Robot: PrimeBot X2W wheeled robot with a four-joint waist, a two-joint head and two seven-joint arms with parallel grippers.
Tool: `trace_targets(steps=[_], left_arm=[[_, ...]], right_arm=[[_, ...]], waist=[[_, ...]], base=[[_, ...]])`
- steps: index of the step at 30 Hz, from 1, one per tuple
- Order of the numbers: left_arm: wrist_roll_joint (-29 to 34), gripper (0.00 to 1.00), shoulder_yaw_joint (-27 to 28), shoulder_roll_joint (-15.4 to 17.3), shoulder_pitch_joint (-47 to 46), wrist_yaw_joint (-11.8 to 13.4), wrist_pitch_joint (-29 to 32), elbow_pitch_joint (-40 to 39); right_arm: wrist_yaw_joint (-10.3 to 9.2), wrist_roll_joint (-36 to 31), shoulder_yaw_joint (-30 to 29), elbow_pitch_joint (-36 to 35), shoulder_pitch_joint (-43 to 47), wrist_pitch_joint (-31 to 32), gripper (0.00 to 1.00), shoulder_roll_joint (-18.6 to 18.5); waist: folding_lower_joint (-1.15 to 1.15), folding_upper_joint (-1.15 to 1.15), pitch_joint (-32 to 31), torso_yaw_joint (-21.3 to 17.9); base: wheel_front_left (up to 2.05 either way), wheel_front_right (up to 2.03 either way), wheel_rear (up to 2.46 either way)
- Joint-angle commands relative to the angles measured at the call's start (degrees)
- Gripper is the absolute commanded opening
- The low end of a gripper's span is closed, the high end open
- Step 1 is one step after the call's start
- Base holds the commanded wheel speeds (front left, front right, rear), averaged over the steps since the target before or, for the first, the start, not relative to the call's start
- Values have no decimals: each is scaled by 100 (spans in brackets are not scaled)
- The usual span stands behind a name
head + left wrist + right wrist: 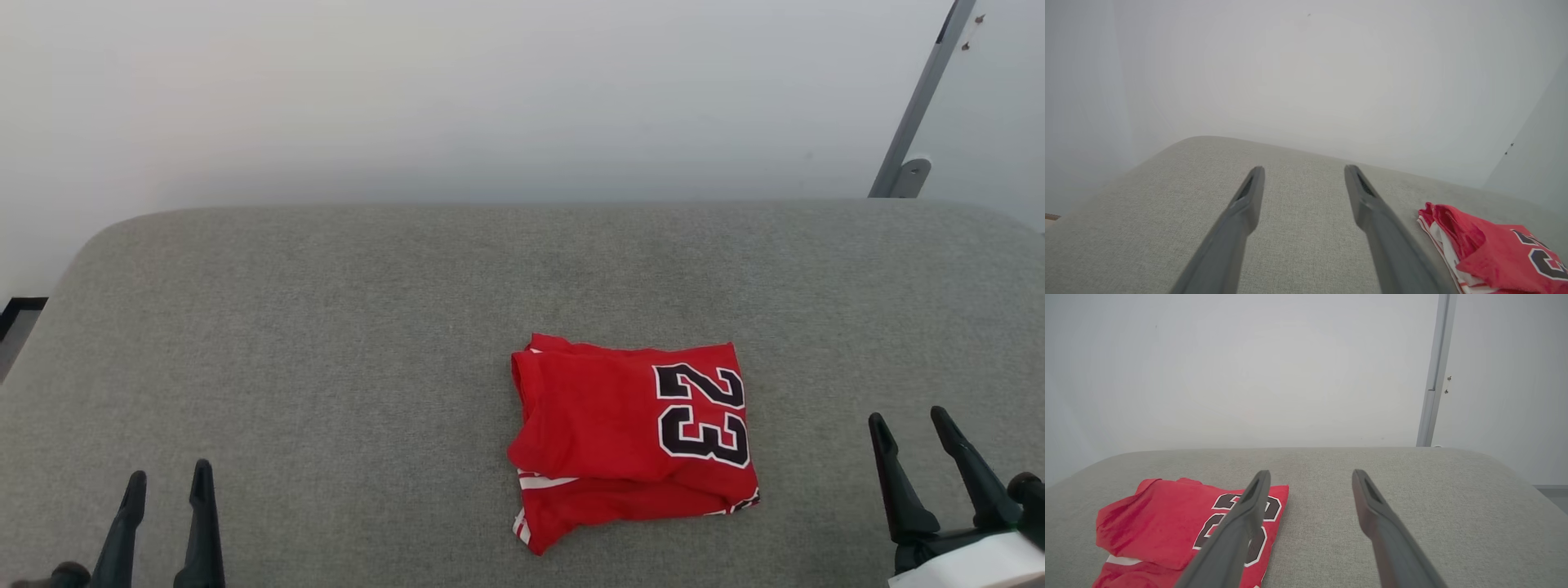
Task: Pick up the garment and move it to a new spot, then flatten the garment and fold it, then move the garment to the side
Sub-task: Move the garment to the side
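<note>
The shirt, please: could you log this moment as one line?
shirt: folded, on grey cushion | left gripper: open, empty | right gripper: open, empty

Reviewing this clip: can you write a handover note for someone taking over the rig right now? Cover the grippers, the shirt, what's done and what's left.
Left gripper: open, holding nothing, low at the near left, well apart from the garment.
Right gripper: open, holding nothing, just right of the garment, not touching it.
Garment: lies on the grey cushion, right of centre, folded into a compact rectangle with the number 23 facing up. A lower layer sticks out at the near edge.
Done: flattening and folding, judging by its shape.
Left: probably the move to the side. It can't be told whether that has already happened.
</note>
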Motion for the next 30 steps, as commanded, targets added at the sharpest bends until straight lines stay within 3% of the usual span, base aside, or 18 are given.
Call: trace_targets(steps=[1, 5, 10, 18, 30], left_arm=[[32, 100, -9, 17, -98, -19, -26, -5], [29, 100, -77, 18, -159, -19, -26, -1], [-6, 100, -212, 35, -240, -19, -26, -8], [-48, 100, -577, 98, -516, -19, -26, 25], [-169, 100, -935, 87, -986, -19, -26, 120]], right_arm=[[-2, 34, 27, 29, -58, -24, 100, 4], [-2, 200, 256, 250, -182, -8, 100, -98], [-2, 603, 708, 497, -531, 506, 100, -396], [-2, 1350, 1380, 637, -1320, 2098, 100, -922], [-2, 1956, 1712, 859, -2269, 4247, 100, -1462]], waist=[[0, 0, 8, 13], [0, 0, 29, 58], [0, 0, 98, 198], [0, 0, 402, 517], [0, 0, 1010, 978]], base=[[0, 0, 0], [0, 0, 0], [0, 0, 0], [0, 0, 0], [0, 0, 0]])
